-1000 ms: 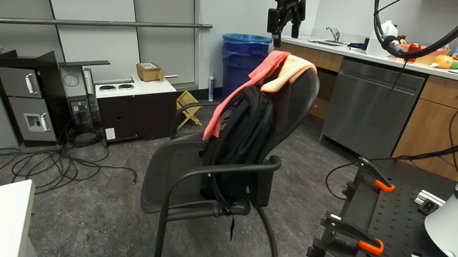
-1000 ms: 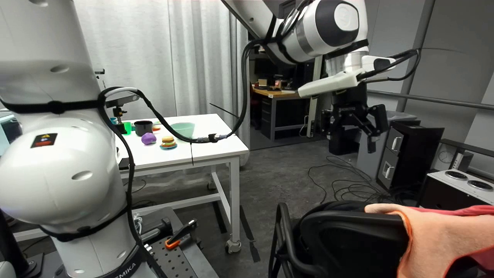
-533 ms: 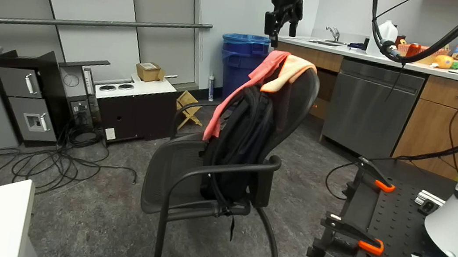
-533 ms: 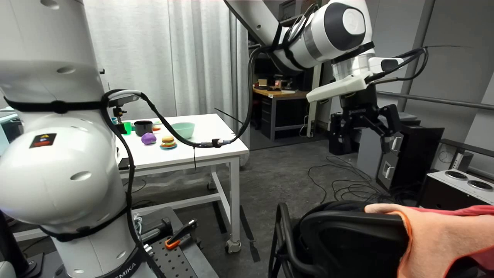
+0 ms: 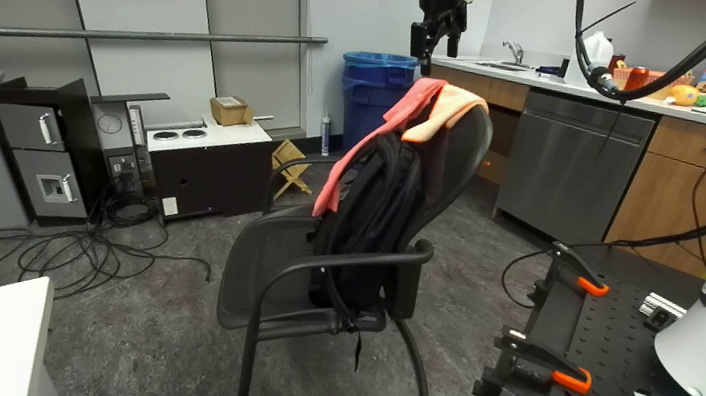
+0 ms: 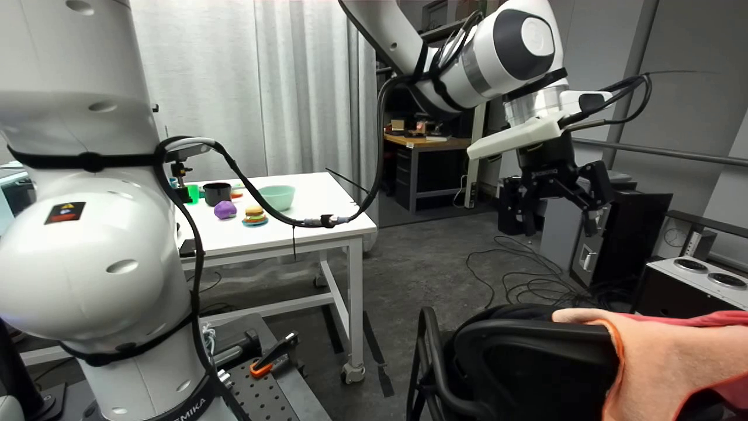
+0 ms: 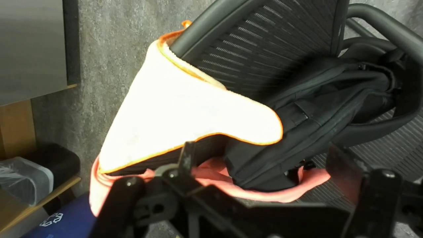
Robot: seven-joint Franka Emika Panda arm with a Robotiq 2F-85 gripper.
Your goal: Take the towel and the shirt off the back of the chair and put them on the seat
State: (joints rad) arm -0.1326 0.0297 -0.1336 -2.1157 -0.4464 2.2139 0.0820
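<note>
I am holding my gripper (image 6: 560,229) in the air, higher than the back (image 5: 464,155) of the chair (image 5: 407,290), and its fingers (image 7: 345,173) are pointing downward. They are standing wide apart and are gripping nothing. Over the top of the back, two cloths are hanging: a peach cloth (image 5: 450,110) with an orange edge, and a coral cloth (image 5: 371,139), which is running down in front, beside a black backpack (image 5: 370,221). The views are not letting me tell which one is the towel and which one is the shirt. The backpack is leaning against the inner side of the back, at the rear of the seat (image 5: 272,266). In the wrist view, the peach cloth is shining almost white, and the coral cloth is showing along its lower edge, partly behind my blurred fingers. In an exterior view, a gap is showing between my fingers and the peach cloth (image 6: 672,356).
</note>
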